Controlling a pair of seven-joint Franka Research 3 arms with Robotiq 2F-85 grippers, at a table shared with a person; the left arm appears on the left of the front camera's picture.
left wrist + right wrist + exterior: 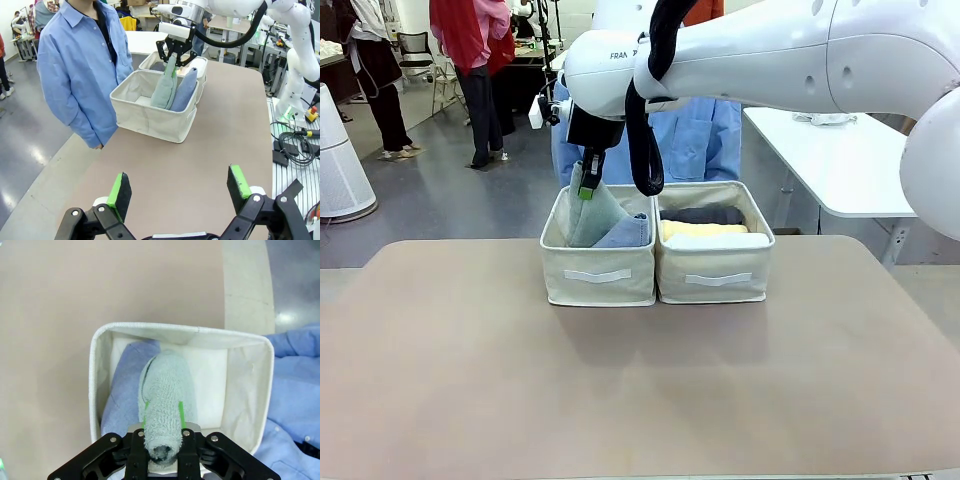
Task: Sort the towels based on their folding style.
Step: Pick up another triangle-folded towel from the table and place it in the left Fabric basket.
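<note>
Reference landmark: the left basket (599, 272), the nearer-left of two beige fabric baskets standing side by side on the table (620, 390). Nearest to the robot, well short of the left basket, the left gripper (180, 192) hovers over bare tabletop with its jaws spread wide and nothing between them. Directly above the left basket, the right gripper (587, 180) points downward with its jaws clamped on the narrow tip of the grey-green cone towel (590, 212); the wide lower end of this cone sits inside the left basket, though whether it rests on the basket floor cannot be told. Touching it inside the same basket leans the pale blue cone towel (625, 233). Immediately beside the left basket, the right basket (715, 272) holds rolled towels laid flat: a white roll (715, 241) nearest, a yellow roll (702, 228) behind it, and a dark grey roll (702, 214) farthest. Beyond the left basket stands a person in a blue shirt (82, 65). Status assessment: sorting appears nearly complete; both cones occupy one basket, rolls the other. Remaining: release the grey-green cone and withdraw the arm
</note>
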